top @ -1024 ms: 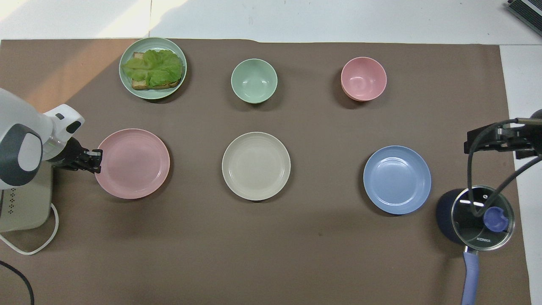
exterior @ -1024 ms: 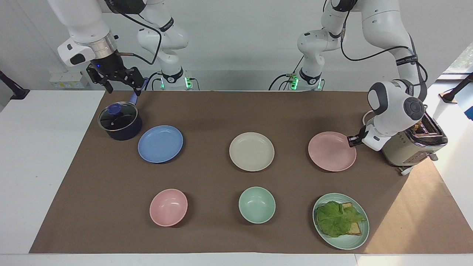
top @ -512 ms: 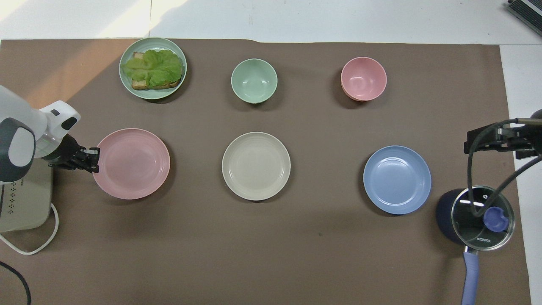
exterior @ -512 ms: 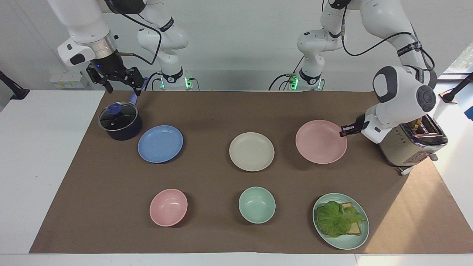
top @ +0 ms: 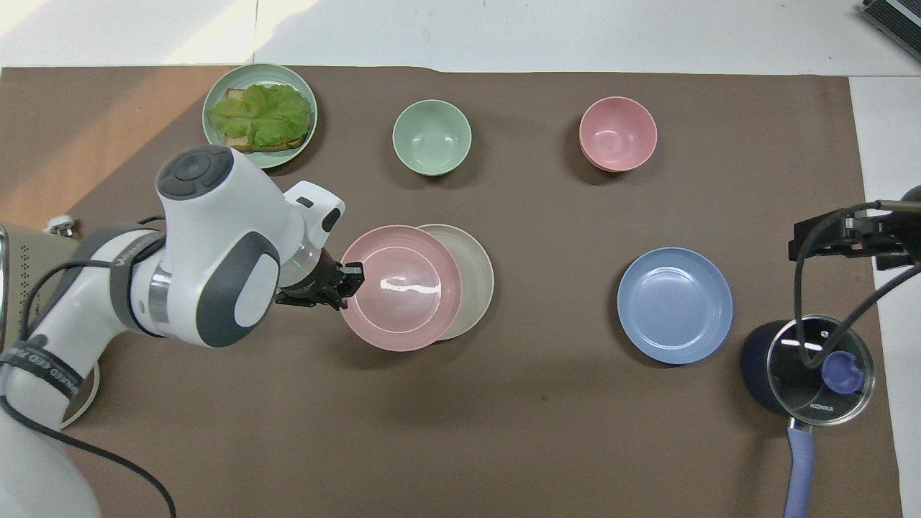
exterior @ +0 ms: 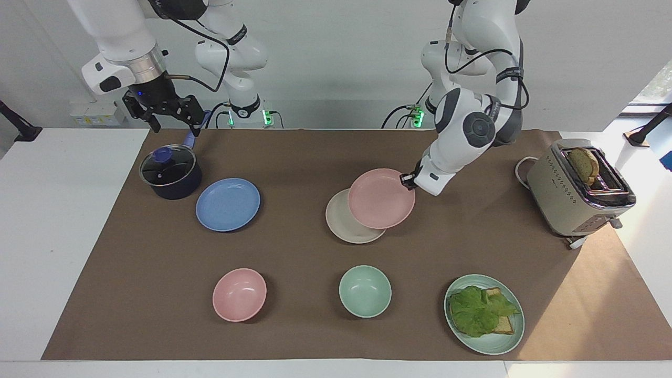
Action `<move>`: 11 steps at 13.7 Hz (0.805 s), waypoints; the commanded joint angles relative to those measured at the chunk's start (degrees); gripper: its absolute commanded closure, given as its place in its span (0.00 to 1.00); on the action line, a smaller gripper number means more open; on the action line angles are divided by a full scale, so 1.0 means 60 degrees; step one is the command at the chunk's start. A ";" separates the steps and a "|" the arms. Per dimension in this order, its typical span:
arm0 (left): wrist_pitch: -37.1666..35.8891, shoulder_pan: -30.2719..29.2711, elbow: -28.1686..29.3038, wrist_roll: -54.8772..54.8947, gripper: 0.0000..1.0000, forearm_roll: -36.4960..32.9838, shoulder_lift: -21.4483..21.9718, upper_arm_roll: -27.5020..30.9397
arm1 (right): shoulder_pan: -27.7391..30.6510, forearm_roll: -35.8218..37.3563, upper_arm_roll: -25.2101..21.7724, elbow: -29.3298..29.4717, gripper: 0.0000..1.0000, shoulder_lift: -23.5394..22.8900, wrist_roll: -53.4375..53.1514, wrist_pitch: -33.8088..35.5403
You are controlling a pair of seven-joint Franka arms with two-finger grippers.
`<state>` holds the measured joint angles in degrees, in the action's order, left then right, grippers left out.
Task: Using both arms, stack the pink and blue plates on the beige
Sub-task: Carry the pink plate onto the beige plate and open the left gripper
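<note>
My left gripper (exterior: 408,180) (top: 352,277) is shut on the rim of the pink plate (exterior: 381,198) (top: 400,288). It holds the plate in the air over the beige plate (exterior: 341,223) (top: 476,280), offset toward the left arm's end, so only a crescent of beige shows. The blue plate (exterior: 228,204) (top: 675,305) lies flat on the brown mat toward the right arm's end. Above the pot beside it, my right gripper (exterior: 176,125) (top: 838,234) waits open, holding nothing.
A dark pot with a glass lid (exterior: 170,170) stands beside the blue plate. Farther from the robots lie a pink bowl (exterior: 239,294), a mint bowl (exterior: 365,291) and a mint plate (exterior: 493,346) with lettuce toast. A toaster (exterior: 577,189) stands at the left arm's end.
My left arm has lifted the pink plate off the mat near the toaster and carried it to over the beige plate. The right arm has not moved.
</note>
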<state>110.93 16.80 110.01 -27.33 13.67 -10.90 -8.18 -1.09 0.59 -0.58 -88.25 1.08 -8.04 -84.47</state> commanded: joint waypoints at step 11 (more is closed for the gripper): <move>0.1348 -0.1010 0.0473 0.0991 0.00 -0.1661 0.0235 0.0323 | 0.0138 -0.0244 -0.0035 -0.0276 0.00 0.0171 0.0285 -0.0761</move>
<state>119.73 13.63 113.15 -24.80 7.01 -10.71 -6.09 -1.02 0.59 -0.68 -88.32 1.08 -8.04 -87.32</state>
